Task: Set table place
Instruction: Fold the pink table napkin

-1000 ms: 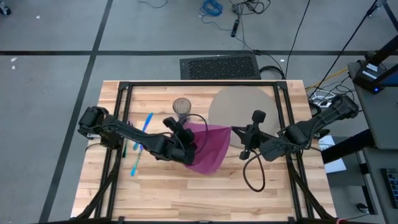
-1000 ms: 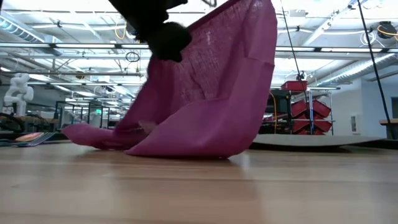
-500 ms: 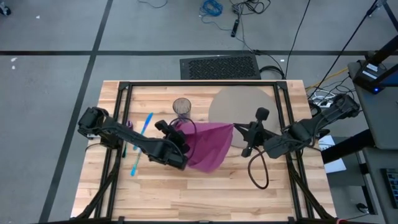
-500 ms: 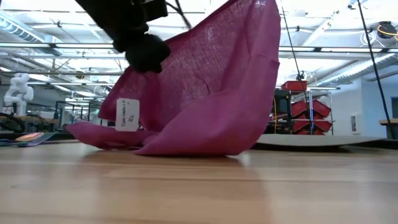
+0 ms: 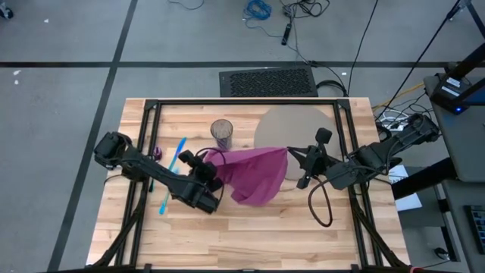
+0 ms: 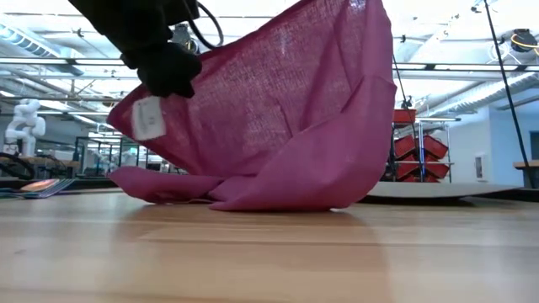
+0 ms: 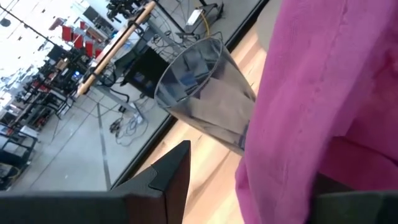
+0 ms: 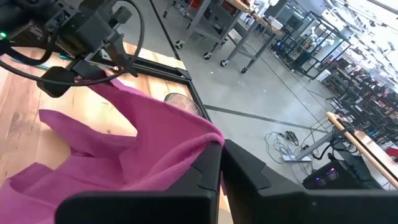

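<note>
One gripper is holding the napkin (image 5: 254, 173) up over the table (image 5: 250, 235) — the left gripper (image 5: 210, 180) is part open, and the right gripper (image 5: 297, 161) is squeezing one corner tight. The napkin is sagging between them, its bottom touching the wood near the glass (image 5: 221, 133).

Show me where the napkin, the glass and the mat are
napkin (image 5: 254, 173): high view, middle of the cloth.
glass (image 5: 221, 133): high view, its open top.
mat (image 5: 294, 125): high view, bare part near its middle.
</note>
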